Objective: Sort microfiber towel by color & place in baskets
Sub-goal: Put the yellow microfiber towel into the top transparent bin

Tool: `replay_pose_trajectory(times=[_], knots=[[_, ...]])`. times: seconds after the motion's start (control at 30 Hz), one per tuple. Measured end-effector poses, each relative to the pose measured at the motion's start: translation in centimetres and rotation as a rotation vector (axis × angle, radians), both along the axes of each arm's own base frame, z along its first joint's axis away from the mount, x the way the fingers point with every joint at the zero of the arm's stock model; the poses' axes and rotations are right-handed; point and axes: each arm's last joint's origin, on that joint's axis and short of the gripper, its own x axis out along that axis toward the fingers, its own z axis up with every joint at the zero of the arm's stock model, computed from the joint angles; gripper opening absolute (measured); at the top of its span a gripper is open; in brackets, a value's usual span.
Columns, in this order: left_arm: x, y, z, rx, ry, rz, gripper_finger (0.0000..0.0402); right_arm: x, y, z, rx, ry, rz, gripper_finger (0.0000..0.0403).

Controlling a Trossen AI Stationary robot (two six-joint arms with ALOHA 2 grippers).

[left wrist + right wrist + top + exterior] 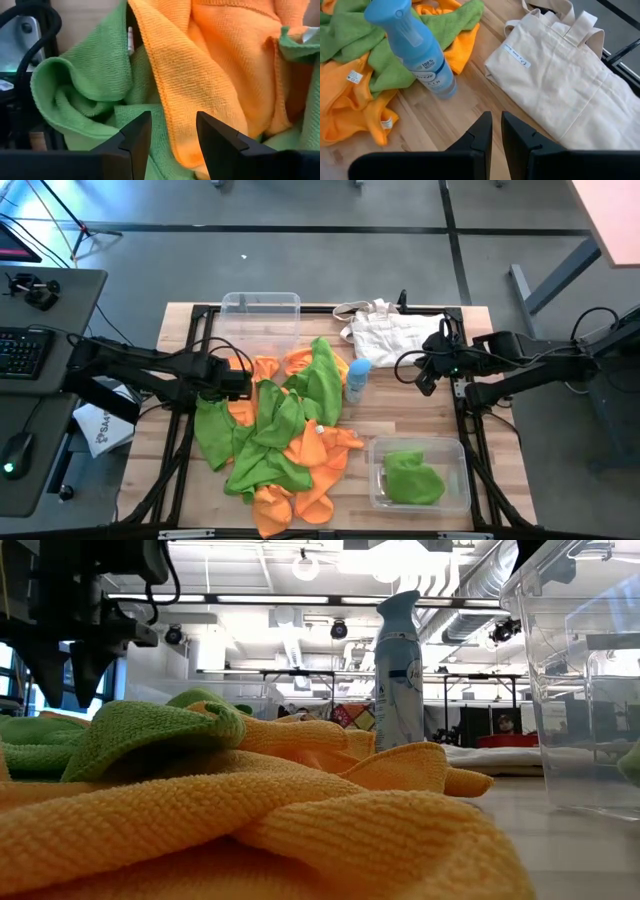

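Observation:
A heap of orange and green microfiber towels (285,435) lies on the middle of the wooden table. My left gripper (243,383) stands open, pointing down over the heap's left edge. In the left wrist view its fingers (173,132) straddle the seam between a green towel (85,95) and an orange towel (215,75); nothing is between them. One clear basket (262,315) stands empty at the far edge. Another basket (455,480) at the near right holds a green towel (412,478). My right gripper (496,130) hovers shut above the table's right side.
A light-blue spray bottle (357,378) stands upright just right of the heap. A white cloth tote bag (392,335) lies flat at the far right, under my right arm. Bare wood shows between the bottle and the near-right basket.

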Motion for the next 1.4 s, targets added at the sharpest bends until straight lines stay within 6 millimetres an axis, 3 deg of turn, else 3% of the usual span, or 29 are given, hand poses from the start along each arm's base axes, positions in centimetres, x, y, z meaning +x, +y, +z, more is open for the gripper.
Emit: replay_pose_trajectory(times=[0.3,0.53,0.73,1.1,1.4], knots=[[0.5,-0.1,-2.1,-0.028,-0.08,0.018,0.0142,0.0,0.0,0.0,0.0,0.0,0.001,0.0034],[0.9,-0.1,-2.1,-0.03,-0.125,0.018,0.0139,0.0,0.0,0.0,-0.01,0.006,0.015,0.0034],[1.0,0.0,-1.8,-0.028,-0.15,0.014,0.0111,0.0,0.0,0.0,-0.014,0.009,0.021,0.0034],[0.0,1.6,-0.5,0.001,-0.219,0.078,0.0079,0.0,0.0,0.0,-0.024,0.013,0.027,0.0034],[0.5,1.5,-1.2,-0.019,-0.173,0.062,0.0062,0.0,0.0,0.0,-0.024,0.013,0.026,0.0034]])
